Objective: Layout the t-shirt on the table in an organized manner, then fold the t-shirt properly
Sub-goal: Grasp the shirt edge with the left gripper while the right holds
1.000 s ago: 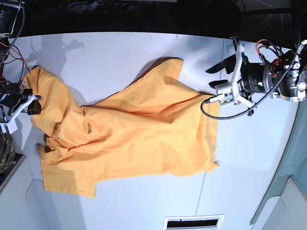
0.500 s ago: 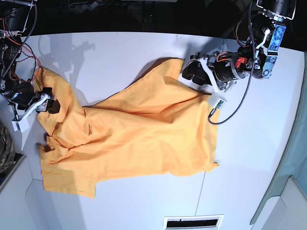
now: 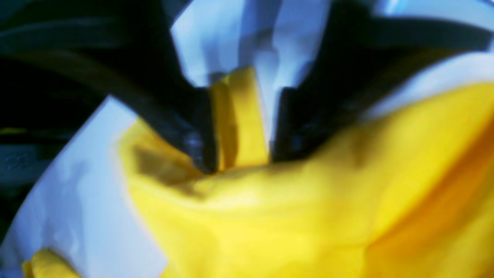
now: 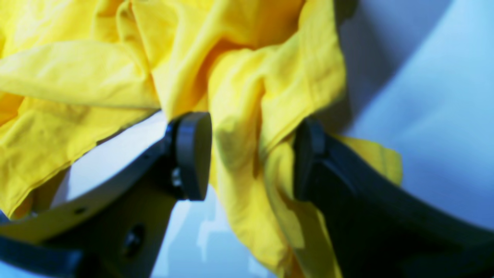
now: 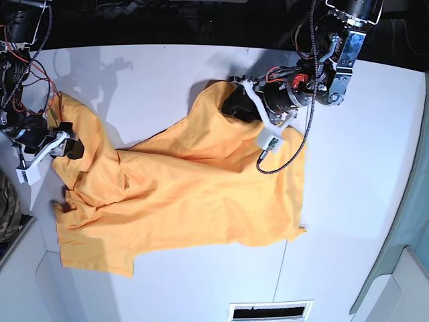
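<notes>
left gripper (image 5: 236, 106) reached t-shirt (image 5: 181, 181) corner, pinching | right gripper (image 5: 67, 144) open (straddling cloth) | diagonal

Robotics lab, white table (image 5: 167, 74), exposed wiring (image 5: 20, 77)

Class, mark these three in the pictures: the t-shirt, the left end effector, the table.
t-shirt (image 5: 194, 188): base view, middle of the spread orange cloth.
left end effector (image 3: 239, 119): left wrist view, cloth fold between its fingertips.
table (image 5: 154, 74): base view, bare white top.

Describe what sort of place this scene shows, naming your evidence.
Probably a robotics lab workbench: two cabled robot arms work over a bare white table, spreading an orange-yellow t-shirt, with exposed wiring at the edge.
</notes>
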You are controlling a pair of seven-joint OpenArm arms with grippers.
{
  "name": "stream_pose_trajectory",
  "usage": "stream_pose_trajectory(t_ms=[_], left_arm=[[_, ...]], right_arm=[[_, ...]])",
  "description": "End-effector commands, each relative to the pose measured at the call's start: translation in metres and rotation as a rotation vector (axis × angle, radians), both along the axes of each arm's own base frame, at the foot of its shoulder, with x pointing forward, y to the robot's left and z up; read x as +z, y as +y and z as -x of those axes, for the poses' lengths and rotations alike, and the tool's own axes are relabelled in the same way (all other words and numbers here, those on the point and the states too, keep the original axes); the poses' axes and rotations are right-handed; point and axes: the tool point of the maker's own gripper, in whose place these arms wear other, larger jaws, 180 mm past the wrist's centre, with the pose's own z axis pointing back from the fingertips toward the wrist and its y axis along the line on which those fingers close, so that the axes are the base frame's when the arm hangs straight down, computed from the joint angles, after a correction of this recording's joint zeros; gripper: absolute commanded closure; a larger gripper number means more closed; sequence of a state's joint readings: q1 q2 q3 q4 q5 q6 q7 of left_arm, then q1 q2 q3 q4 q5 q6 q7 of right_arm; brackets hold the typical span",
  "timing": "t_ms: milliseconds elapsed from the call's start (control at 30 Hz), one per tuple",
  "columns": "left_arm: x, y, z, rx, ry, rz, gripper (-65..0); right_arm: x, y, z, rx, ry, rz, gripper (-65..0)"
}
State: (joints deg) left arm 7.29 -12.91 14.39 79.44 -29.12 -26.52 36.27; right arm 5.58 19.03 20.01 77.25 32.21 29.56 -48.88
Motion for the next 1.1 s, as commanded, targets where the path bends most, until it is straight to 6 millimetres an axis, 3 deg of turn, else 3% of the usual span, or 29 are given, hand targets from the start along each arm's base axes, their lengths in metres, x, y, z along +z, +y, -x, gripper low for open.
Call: stream_pose_trajectory(t_ms=[0,33,167,233,500,633,767,800,933,1067], left_arm=[[-0.016,0.014,0.012,-0.01,0.052,-0.099,-9.2],[-0.016,0.016,0.01,0.004,0.046,-0.112,-0.1],[-0.016,0.033,-0.003,0.089,0.033,-0.149,0.0],[-0.006,0.049,-0.013,0.126,0.01,-0.161,0.0],[0.08,0.115,-0.035,0.079,-0.235,-0.256,0.0],[0.111,0.129,-0.04,0.03,-0.313,-0.299,0.0],[0.11,0.123,-0.031,-0.001,-0.263,-0.251,0.0],[0.11,0.118,-0.028,-0.014,-0.258,-0.227,-1.5],[0.104,0.101,-0.022,0.0,-0.22,-0.149,-29.5],[0.077,0.089,-0.002,0.034,-0.127,-0.098,-31.7]], right_arm=[[0.018,-0.005,-0.014,-0.007,-0.068,-0.003,-31.0],[0.019,-0.005,-0.015,-0.008,-0.072,-0.003,-31.0],[0.019,-0.005,-0.016,-0.009,-0.076,-0.003,-31.0],[0.022,-0.005,-0.019,-0.012,-0.088,-0.004,-31.0],[0.03,-0.006,-0.028,-0.024,-0.138,-0.009,-31.0],[0.039,-0.006,-0.037,-0.022,-0.161,-0.005,-31.0],[0.035,0.0,-0.035,-0.019,-0.148,-0.021,-31.0],[0.035,0.003,-0.035,-0.018,-0.149,-0.029,-31.0],[0.031,0.019,-0.036,-0.016,-0.147,-0.064,-31.0],[0.025,0.027,-0.034,-0.013,-0.135,-0.066,-31.0]])
